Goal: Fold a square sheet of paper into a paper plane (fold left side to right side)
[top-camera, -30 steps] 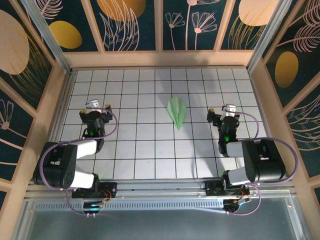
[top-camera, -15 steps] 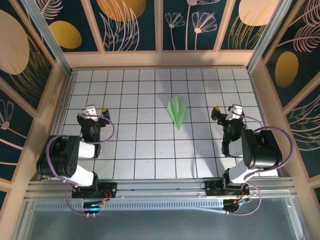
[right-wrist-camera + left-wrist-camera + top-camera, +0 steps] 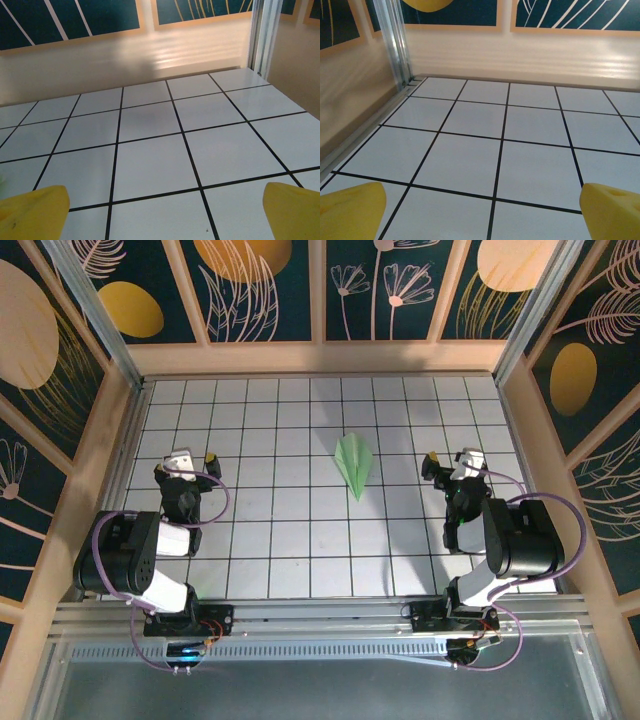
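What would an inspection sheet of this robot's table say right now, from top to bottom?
Surface: white grid-tile table with black lines, looks clean.
Job's things: pale-green paper plane, already folded, lying on the tiles between the two arms, its slim tip toward the arm bases; nothing touches it.
Clutter: nothing seen.
Grippers: left gripper open and holding nothing, well left of the plane; right gripper open and holding nothing, well right of it.
Cables: purple cables loop along both arms, clear of the plane.
Surroundings: wood-framed walls with dark floral panels on three sides; metal rail at the near edge.
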Available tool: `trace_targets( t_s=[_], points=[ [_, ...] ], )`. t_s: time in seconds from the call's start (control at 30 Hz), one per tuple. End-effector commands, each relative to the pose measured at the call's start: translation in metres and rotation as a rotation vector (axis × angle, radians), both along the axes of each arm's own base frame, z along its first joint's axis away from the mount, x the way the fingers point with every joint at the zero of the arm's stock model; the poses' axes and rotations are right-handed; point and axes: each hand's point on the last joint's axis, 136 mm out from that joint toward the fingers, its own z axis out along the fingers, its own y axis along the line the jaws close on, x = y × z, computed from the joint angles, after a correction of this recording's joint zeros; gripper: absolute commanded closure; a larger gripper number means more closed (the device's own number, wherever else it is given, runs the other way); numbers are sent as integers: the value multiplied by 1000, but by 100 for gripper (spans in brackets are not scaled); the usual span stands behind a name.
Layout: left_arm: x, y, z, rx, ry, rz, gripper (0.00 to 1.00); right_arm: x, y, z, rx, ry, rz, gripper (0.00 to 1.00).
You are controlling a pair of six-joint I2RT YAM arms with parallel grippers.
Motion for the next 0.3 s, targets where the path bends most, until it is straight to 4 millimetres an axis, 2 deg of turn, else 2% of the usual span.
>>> trace_targets(
  t_s=[0.0, 0.27],
  points=[
    [2, 0, 13, -14, -57, -7, 1, 4, 4, 6, 5, -20, 16, 1],
    [2, 0, 13, -12, -56, -7, 1, 4, 3, 5, 4, -17, 13, 1]
  ],
)
